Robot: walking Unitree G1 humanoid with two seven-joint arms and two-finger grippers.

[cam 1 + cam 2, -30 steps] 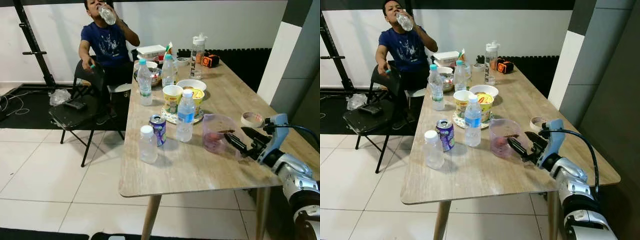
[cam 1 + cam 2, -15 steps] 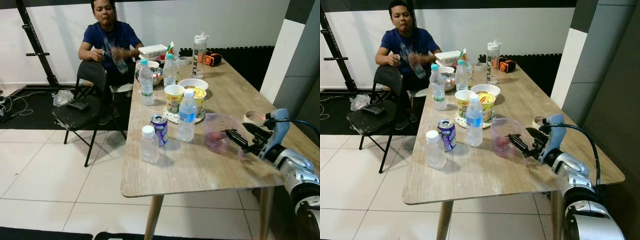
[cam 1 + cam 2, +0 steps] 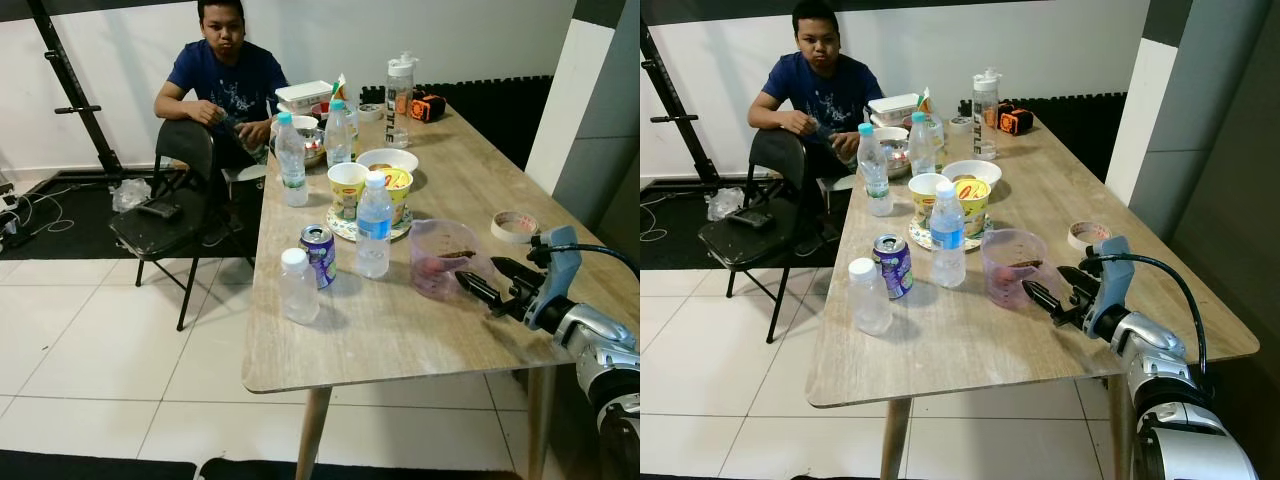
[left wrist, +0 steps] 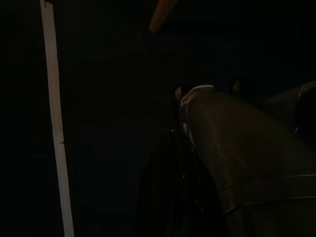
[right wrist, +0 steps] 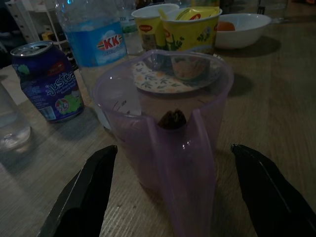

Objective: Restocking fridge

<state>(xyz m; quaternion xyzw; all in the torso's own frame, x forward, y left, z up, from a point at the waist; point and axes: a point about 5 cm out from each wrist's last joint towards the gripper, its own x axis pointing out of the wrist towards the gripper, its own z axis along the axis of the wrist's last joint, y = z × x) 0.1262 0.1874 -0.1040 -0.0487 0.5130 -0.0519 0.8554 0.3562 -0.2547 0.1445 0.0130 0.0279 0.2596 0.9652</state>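
A translucent purple jug (image 3: pixel 438 258) stands on the wooden table (image 3: pixel 350 340), its handle (image 5: pixel 183 173) turned toward my right gripper (image 3: pixel 478 272). The gripper is open and hovers low over the table just right of the jug. One black finger (image 5: pixel 81 197) is on each side of the handle and neither touches it. Left of the jug stand a blue-labelled water bottle (image 3: pixel 373 225), a purple drink can (image 3: pixel 318 255) and a small clear bottle (image 3: pixel 297 288). The left wrist view is very dark, with only dim shapes and a pale strip (image 4: pixel 55 123).
Behind the jug are two noodle cups (image 3: pixel 347 190) on a plate, a white bowl (image 3: pixel 385 160), more bottles (image 3: pixel 290 160) and a tall flask (image 3: pixel 398 88). A tape roll (image 3: pixel 515 225) lies near the right edge. A person (image 3: pixel 228 75) sits at the far left beside a black folding chair (image 3: pixel 165 200).
The person has lowered the bottle from the mouth to the lap. The camera has shifted a little. My right gripper stays open by the jug's handle.
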